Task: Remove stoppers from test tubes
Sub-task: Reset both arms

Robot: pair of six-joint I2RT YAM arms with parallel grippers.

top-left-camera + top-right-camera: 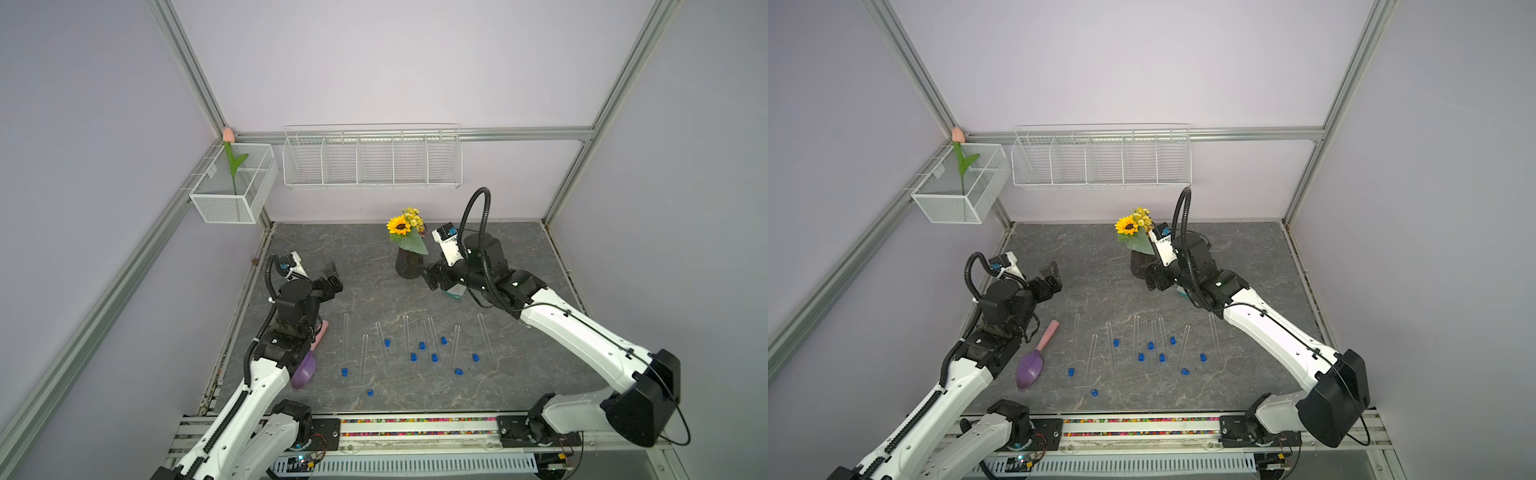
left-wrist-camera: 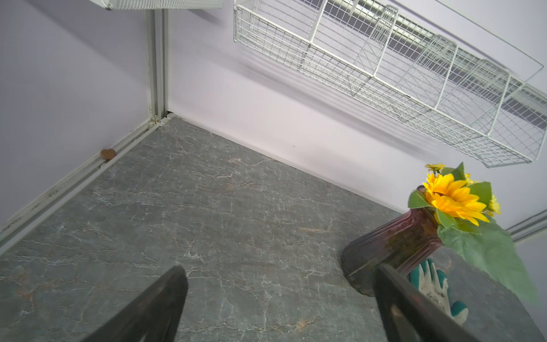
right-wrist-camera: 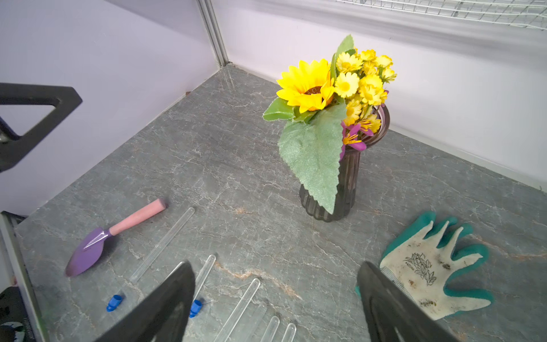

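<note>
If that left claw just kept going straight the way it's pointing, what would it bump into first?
Probably the grey tabletop: the open left claw angles down at bare stone, with the vase off to one side and the back wall beyond. Depth is unclear.

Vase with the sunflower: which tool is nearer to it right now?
Right. The right tool hangs open close beside the vase, not touching it. The left tool, also open, is far off over the left side of the table.

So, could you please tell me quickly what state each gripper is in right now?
Left gripper: open, holding nothing.
Right gripper: open, holding nothing.
</note>
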